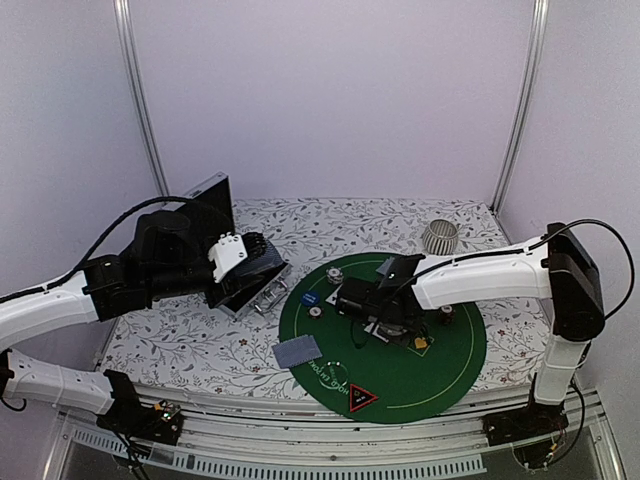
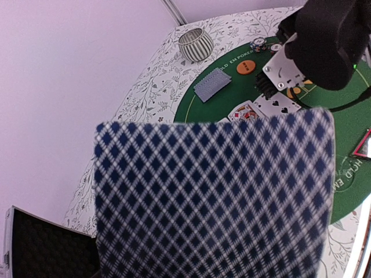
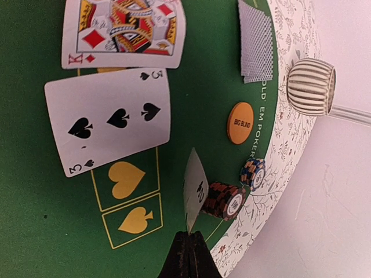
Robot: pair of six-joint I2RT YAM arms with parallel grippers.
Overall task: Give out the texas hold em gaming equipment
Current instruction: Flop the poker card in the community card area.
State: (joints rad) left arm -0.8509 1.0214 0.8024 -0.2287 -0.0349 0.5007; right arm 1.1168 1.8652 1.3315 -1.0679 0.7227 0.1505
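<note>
While the king of diamonds point(image 3: 124, 26) and three of spades point(image 3: 110, 124) are lying face-up just ahead of the right fingers point(image 3: 184, 255), these are clenching another card point(image 3: 194, 188) on edge, chip stacks point(image 3: 226, 201) beside it, and the left fingers point(image 1: 260, 285) are apparently gripping the deck point(image 2: 214, 197), leaving dealing part-done.
</note>
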